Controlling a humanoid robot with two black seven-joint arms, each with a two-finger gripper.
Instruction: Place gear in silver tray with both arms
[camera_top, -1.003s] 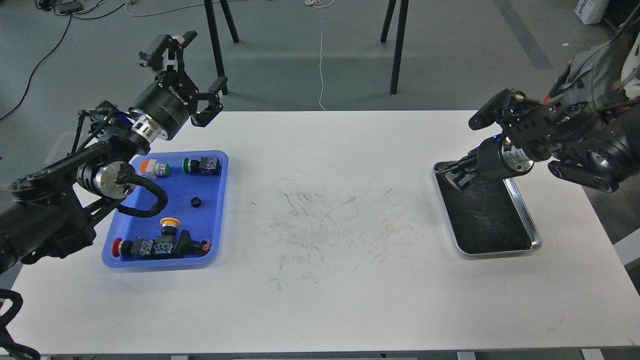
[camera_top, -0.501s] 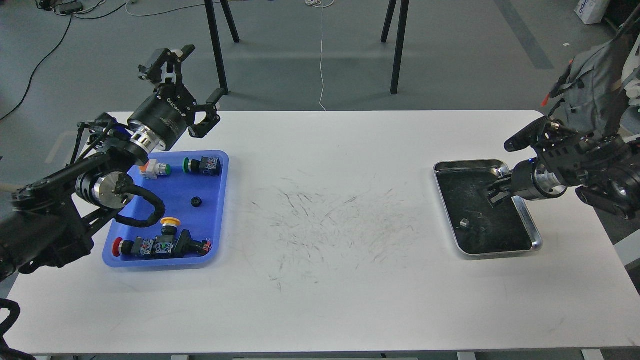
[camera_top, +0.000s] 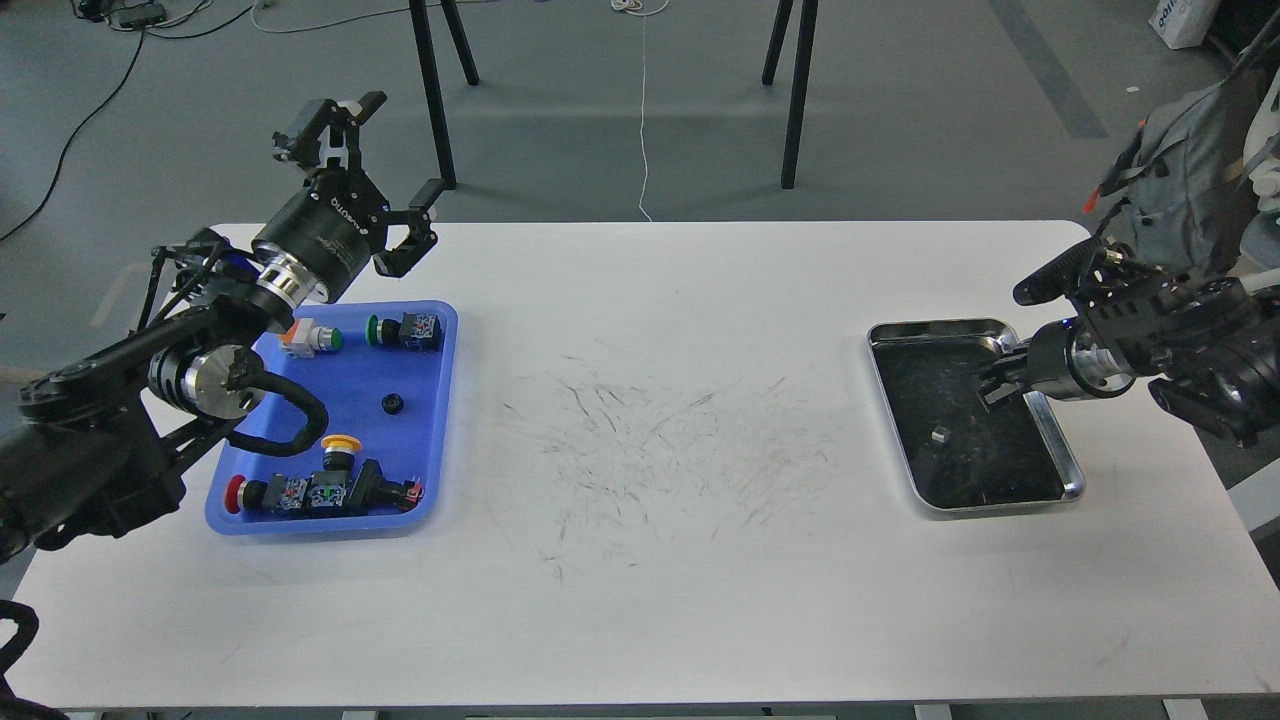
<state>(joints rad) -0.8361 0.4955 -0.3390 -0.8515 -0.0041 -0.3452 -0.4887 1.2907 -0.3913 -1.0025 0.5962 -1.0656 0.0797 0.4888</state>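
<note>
The silver tray (camera_top: 1050, 432) lies on the right of the white table. A small grey gear (camera_top: 940, 434) lies loose on its dark bottom. My right gripper (camera_top: 992, 386) hovers low over the tray's right part, just up and right of the gear, with its fingers slightly apart and nothing between them. My left gripper (camera_top: 405, 142) is open and empty, raised above the table's back left edge, behind the blue plastic tray (camera_top: 425, 470). A small black gear (camera_top: 392, 404) lies in the middle of the blue tray.
The blue tray also holds several push-button switches with green, yellow and red caps. The table's middle (camera_top: 650, 440) is scuffed. Black stand legs (camera_top: 795, 100) rise behind the table's far edge.
My right gripper drew back from the silver tray's back left corner to its right side, and the grey gear now lies in the tray. The left arm shifted slightly left.
</note>
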